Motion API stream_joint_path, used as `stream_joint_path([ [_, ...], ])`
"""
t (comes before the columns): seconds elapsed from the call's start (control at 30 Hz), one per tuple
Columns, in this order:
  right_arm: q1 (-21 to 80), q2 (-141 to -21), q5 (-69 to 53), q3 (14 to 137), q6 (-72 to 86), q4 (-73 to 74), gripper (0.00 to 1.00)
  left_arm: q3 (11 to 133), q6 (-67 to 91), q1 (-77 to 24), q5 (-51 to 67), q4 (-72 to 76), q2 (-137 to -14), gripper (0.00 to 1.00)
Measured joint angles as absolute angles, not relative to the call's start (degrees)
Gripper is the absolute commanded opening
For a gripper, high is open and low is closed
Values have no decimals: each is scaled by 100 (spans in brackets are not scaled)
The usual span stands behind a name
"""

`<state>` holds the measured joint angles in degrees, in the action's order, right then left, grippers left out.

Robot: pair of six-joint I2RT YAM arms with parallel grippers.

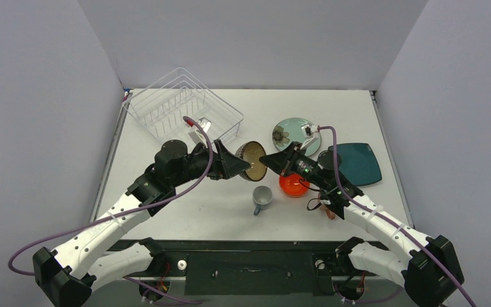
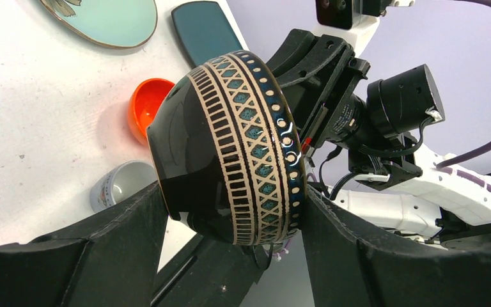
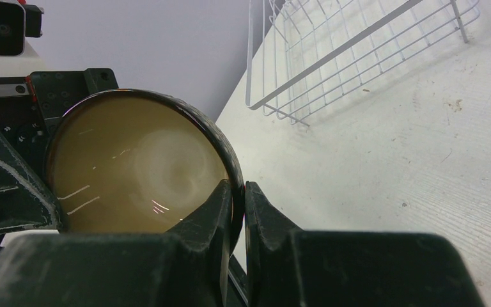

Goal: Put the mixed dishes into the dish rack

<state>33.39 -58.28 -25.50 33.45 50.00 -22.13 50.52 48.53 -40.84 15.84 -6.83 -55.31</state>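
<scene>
My right gripper (image 3: pixel 238 192) was nearest, its fingers nearly together and pinched on the rim of the brown bowl (image 3: pixel 140 166), one inside against the beige, one outside. The bowl hung on its side above the table (image 1: pixel 185 211), mouth toward my right wrist, patterned outside toward my left. My left gripper (image 2: pixel 233 204) stood wide, a finger on each side of the bowl's belly and right at its surface; I could not tell whether they pressed. Both arms reached inward and met mid-table. The dish rack (image 1: pixel 182 105) sat just beyond my left wrist, at the far left corner. Below and to the right stood the orange-red bowl (image 1: pixel 292 185) and the grey-blue mug (image 1: pixel 261 199), with bare table around the mug. Farther off lay the pale-teal plate (image 1: pixel 296 135) and the dark-teal plate (image 1: pixel 357 164).
</scene>
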Motion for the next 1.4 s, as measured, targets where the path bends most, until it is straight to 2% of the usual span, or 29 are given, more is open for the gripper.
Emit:
stream_joint_path([
  [0.13,3361,-5828,-2510,3345,4969,-2196,0,5052,4838,-4084,1586,-694,-5533,24],
  [0.23,3391,-5828,-2467,3345,4930,-2161,0,5054,4818,-4084,1586,-718,-5537,7],
  [0.3,3400,-5828,-2445,3345,4906,-2139,0,5054,4803,-4084,1586,-727,-5546,0],
  [0.53,3426,-5848,-2421,3347,4860,-2088,1,5057,4781,-4084,1584,-768,-5551,0],
  [0.87,3485,-5907,-2418,3369,4862,-2088,25,5057,4803,-4084,1542,-871,-5548,0],
  [1.1,3498,-5961,-2440,3498,4869,-2099,46,5057,4923,-4084,1520,-961,-5548,0],
  [1.4,3498,-5964,-2438,3538,4840,-2091,66,5057,4932,-4077,1490,-1114,-5540,0],
])
